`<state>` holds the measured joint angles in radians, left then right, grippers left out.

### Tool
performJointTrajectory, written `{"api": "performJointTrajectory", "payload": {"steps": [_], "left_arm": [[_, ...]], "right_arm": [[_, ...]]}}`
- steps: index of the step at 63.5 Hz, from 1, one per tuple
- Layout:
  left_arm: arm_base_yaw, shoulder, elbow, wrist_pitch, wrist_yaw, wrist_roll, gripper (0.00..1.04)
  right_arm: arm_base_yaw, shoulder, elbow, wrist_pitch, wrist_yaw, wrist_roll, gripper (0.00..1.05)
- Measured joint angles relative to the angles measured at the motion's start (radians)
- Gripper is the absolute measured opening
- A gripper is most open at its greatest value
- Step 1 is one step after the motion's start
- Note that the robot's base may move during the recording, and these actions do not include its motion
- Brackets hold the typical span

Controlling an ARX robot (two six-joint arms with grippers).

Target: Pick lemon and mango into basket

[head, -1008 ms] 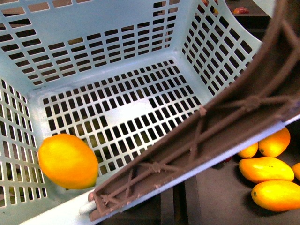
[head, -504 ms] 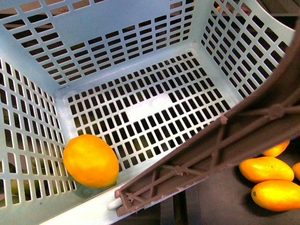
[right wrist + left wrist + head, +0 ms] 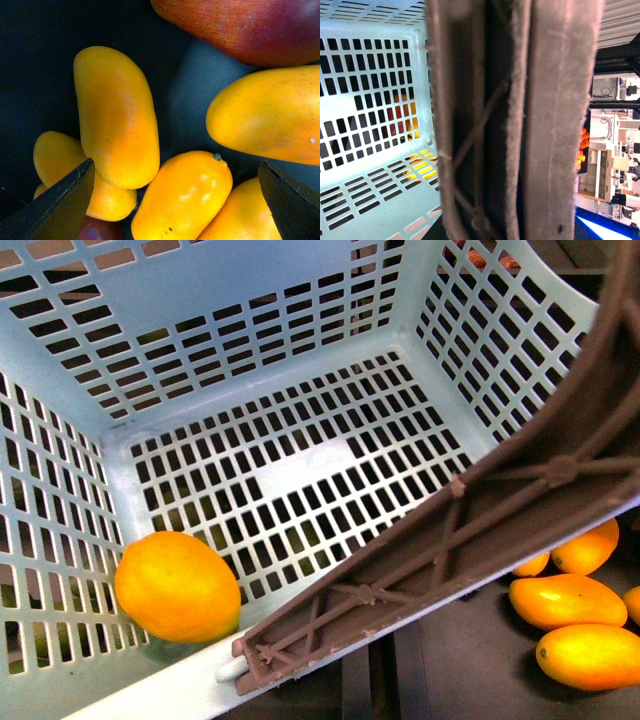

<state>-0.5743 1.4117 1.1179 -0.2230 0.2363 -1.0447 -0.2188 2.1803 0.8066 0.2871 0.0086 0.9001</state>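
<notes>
In the near left corner of the basket (image 3: 230, 280), the lemon (image 3: 178, 587) lay alone on the slotted floor, against the side wall. The rest of the floor was open out to the far wall. The brown handle (image 3: 450, 540) slanted across the near rim, with a white zip tie (image 3: 230, 670) at its lower end. It filled most of my left wrist view, so I could not see the left gripper or tell its state. Outside the basket, on the right, loose mangoes (image 3: 568, 600) lay on a dark surface (image 3: 470, 670), partly cut off by the handle. Over that heap the right gripper (image 3: 176, 165) stood wide, with the mango (image 3: 180, 200) between its fingertips (image 3: 65, 200), not gripped. Neighbours crowded it on both sides, and a red fruit (image 3: 240, 25) lay beyond.
</notes>
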Motion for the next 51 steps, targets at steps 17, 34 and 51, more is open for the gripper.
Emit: {"api": "performJointTrajectory", "payload": {"steps": [17,34,51], "left_arm": [[0.0,0.0,0.0,0.0,-0.008,0.001,0.15],[0.0,0.0,0.0,0.0,-0.004,0.0,0.15],[0.0,0.0,0.0,0.0,-0.005,0.0,0.15]], "right_arm": [[0.028,0.091,0.087,-0.003,-0.002,0.031,0.96],[0.048,0.202,0.197,-0.007,-0.005,0.051,0.96],[0.069,0.301,0.315,-0.013,-0.01,0.05,0.96]]}}
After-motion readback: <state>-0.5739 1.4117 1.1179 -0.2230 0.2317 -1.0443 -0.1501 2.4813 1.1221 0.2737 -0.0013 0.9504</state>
